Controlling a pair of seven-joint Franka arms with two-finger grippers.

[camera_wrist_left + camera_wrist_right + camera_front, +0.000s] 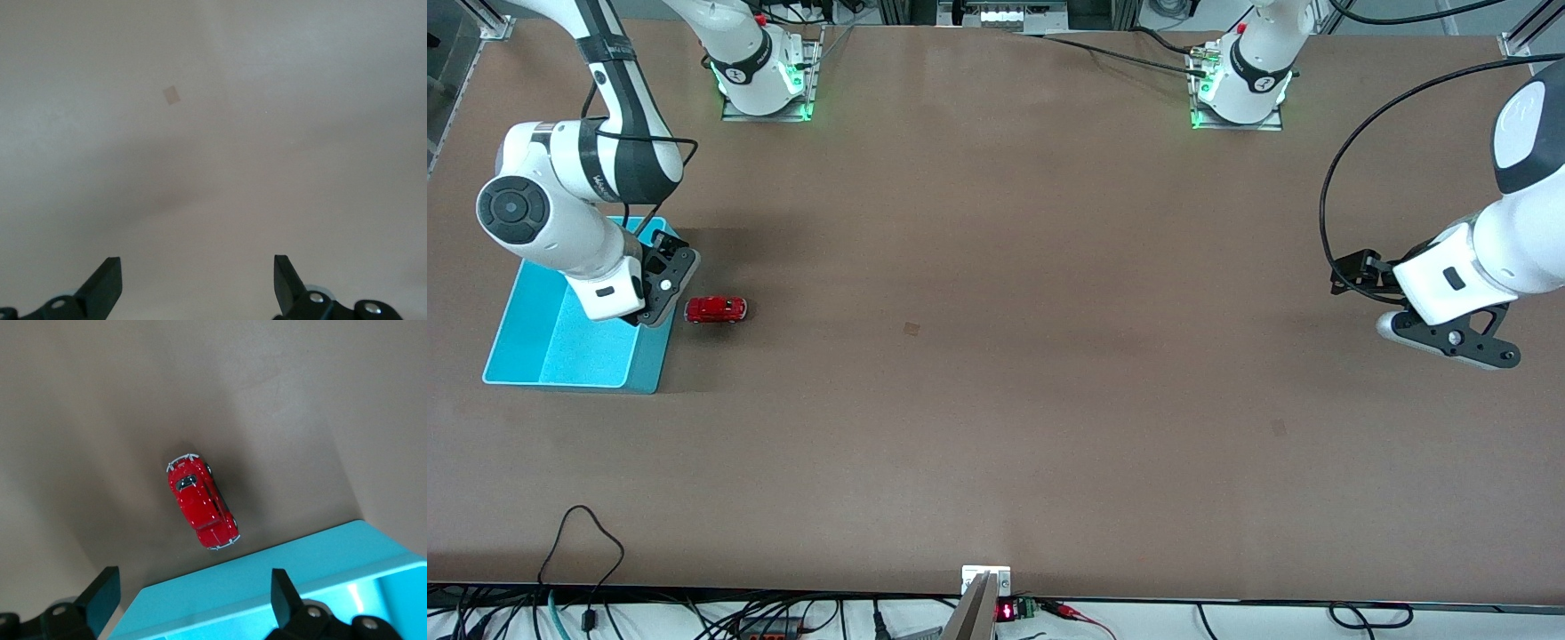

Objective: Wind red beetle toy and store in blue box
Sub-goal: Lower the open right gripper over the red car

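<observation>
Two task items, both on the table (996,373) near its edge at the right arm's end. Red beetle toy (716,309) (201,501): on its wheels on the bare top, just beside the blue box (543,351) (280,587), apart from it. Right gripper (660,286) (193,600): over the box's wall beside the toy, fingers spread, holding nothing. Left gripper (1449,333) (198,283): waiting above bare tabletop near the left arm's end, fingers spread, holding nothing.

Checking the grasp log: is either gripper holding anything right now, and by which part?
Nothing is held. The right gripper hangs open over the blue box's edge; the red beetle toy sits on the table beside it. The left gripper waits open.
</observation>
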